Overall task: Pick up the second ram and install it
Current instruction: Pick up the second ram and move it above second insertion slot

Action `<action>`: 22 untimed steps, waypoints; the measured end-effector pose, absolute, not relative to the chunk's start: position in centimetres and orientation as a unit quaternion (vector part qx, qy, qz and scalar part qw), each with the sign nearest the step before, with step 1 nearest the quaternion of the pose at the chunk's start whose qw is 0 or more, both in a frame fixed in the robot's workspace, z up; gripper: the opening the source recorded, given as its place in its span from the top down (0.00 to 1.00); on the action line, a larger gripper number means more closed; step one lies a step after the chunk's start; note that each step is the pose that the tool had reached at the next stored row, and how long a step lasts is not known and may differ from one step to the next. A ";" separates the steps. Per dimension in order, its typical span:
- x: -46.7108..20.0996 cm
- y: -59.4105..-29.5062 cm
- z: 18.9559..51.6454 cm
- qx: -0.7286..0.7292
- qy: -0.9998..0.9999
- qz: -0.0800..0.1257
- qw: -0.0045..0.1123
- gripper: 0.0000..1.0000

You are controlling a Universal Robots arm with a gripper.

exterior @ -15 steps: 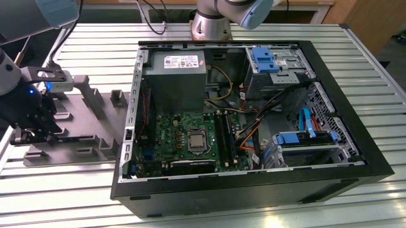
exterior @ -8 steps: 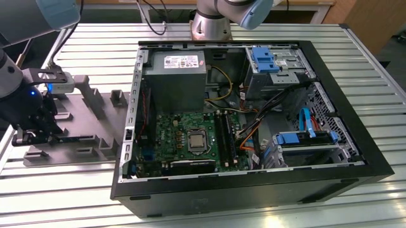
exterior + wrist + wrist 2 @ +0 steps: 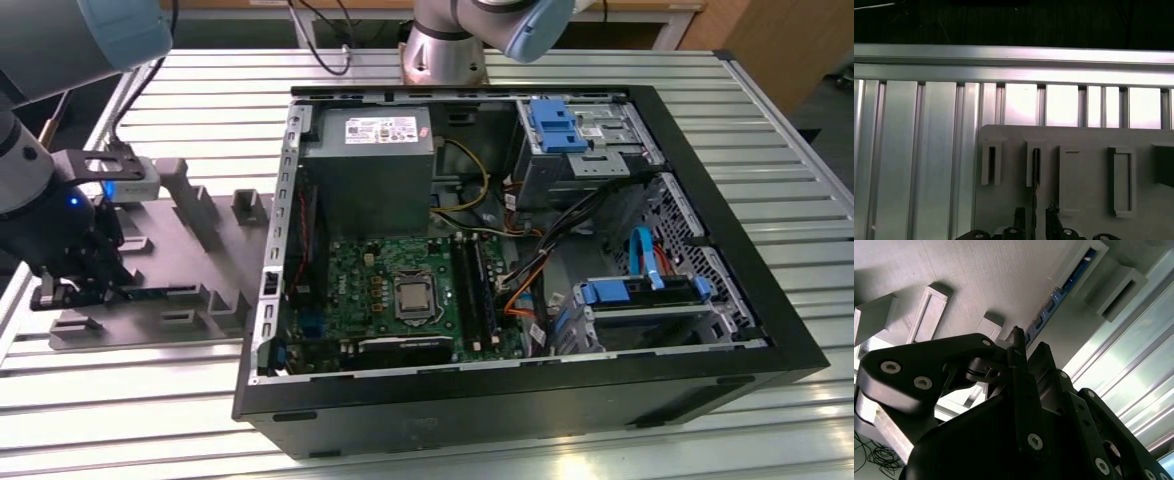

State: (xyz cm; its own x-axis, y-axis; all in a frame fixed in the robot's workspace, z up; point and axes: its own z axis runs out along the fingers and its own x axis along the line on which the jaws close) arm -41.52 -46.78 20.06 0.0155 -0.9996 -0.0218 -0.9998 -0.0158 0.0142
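The second ram (image 3: pixel 163 292) is a thin dark blue-green strip standing on edge in slotted holders of a grey fixture tray (image 3: pixel 200 250), at the exterior view's left. In the second wrist view the ram (image 3: pixel 1056 302) runs from a holder down to my gripper (image 3: pixel 1029 340). The first wrist view shows the ram (image 3: pixel 1035 167) edge-on, passing between my black fingertips (image 3: pixel 1019 216). My gripper (image 3: pixel 1035 219) is open and straddles the ram's near end, with a small gap on each side. From the exterior view my gripper (image 3: pixel 78 290) sits low over the tray's left end.
An open black computer case (image 3: pixel 747 330) lies to the tray's right, holding a green motherboard (image 3: pixel 367 280), black slot rails (image 3: pixel 474 285), a grey power-supply box (image 3: pixel 367 150) and blue drive cages (image 3: pixel 558 122). Other empty holders (image 3: pixel 1119 180) rise from the tray. Everything rests on a ribbed aluminium table (image 3: pixel 134 420).
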 end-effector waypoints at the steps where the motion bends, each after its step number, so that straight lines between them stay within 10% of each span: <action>1: -41.5 -46.8 19.9 -0.713 0.702 0.013 0.003 0.70; 22: -41.4 -46.8 19.3 -0.712 0.702 0.013 0.003 0.78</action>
State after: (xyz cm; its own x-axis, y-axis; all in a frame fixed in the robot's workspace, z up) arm -41.42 -46.78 19.34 0.0150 -0.9996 -0.0219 -0.9998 -0.0153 0.0141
